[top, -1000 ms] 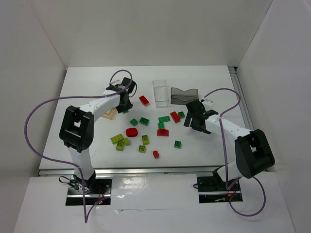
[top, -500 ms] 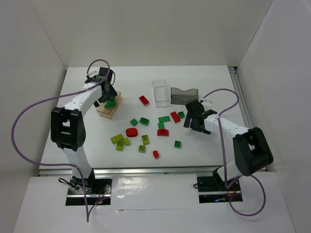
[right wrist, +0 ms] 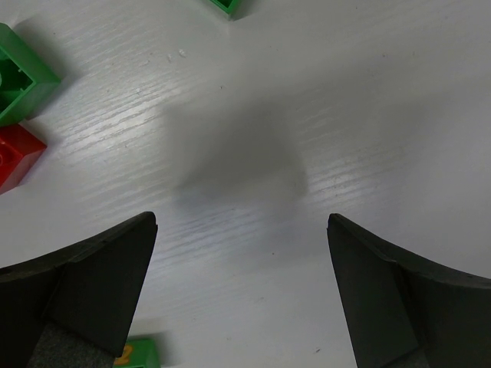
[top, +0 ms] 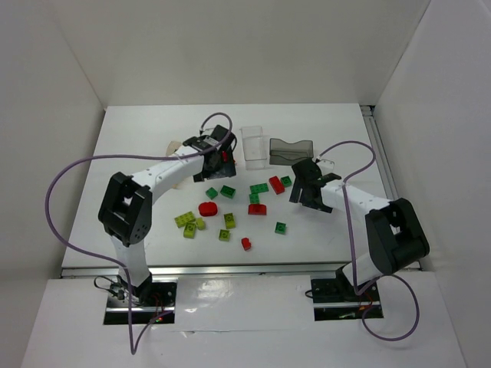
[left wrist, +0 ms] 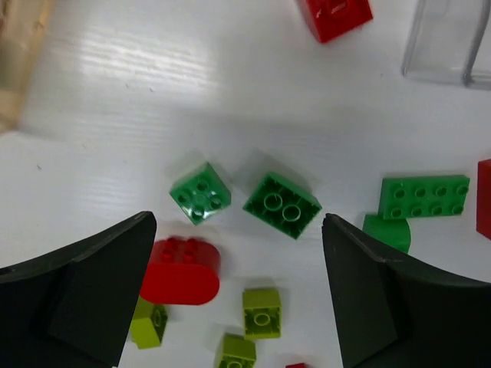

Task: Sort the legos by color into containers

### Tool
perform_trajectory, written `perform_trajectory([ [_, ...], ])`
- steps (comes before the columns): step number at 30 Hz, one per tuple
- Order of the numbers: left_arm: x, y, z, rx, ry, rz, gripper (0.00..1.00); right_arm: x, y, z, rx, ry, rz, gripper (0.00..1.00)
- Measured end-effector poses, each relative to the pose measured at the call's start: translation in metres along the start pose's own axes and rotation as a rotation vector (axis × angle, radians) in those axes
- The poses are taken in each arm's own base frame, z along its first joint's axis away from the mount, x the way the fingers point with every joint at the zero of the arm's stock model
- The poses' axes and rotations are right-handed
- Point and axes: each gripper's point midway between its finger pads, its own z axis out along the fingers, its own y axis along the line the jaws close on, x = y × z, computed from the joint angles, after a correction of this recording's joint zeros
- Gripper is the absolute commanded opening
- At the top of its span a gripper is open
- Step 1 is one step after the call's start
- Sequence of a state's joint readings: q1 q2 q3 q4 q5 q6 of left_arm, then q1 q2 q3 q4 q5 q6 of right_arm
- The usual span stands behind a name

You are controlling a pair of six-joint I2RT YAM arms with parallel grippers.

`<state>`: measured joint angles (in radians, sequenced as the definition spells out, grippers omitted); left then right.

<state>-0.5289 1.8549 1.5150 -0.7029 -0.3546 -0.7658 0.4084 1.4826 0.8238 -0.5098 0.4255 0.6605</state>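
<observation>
Loose legos lie mid-table: dark green [top: 228,191], red [top: 208,208] and lime [top: 184,219] ones. My left gripper [top: 217,157] hangs open and empty above them, beside a red brick [top: 228,159]. In its wrist view two green bricks [left wrist: 200,192] [left wrist: 282,205], a rounded red one [left wrist: 182,270] and a lime one [left wrist: 261,312] lie below the open left gripper [left wrist: 238,230]. The tan container [top: 174,146] is mostly hidden by the left arm. The clear container [top: 253,146] and the dark grey one [top: 291,149] stand at the back. My right gripper [top: 305,192] is open over bare table, as the wrist view of the right gripper [right wrist: 242,222] shows.
White walls close in the table on three sides. A metal rail [top: 380,153] runs along the right edge. Purple cables loop from both arms. A green brick [right wrist: 19,84] and a red one [right wrist: 11,165] lie at the left of the right wrist view.
The left gripper carried a green brick to the tan container, opened there, and has swung back right over the loose bricks, empty. The right arm has barely moved.
</observation>
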Motion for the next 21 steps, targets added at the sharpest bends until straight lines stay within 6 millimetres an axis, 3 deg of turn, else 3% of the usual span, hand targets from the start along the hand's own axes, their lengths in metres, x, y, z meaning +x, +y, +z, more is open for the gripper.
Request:
perform_trajectory([
  [2,0.018,-0.005,0.002,0.004,0.037,-0.02,0.99,0.001,0.0,0.0,-0.001,0.002,-0.001,1.0],
  [6,0.037,0.011,0.013,-0.051,0.088,-0.095,0.95,0.001,0.0,0.0,0.0,0.004,-0.002,1.0],
  [13,0.041,0.017,0.023,-0.091,0.097,-0.2,0.82,0.014,-0.009,0.004,0.022,0.03,-0.018,1.0],
  [21,0.061,0.03,0.045,-0.167,0.136,-0.249,0.68,0.015,-0.009,0.005,0.025,0.034,-0.02,1.0],
])
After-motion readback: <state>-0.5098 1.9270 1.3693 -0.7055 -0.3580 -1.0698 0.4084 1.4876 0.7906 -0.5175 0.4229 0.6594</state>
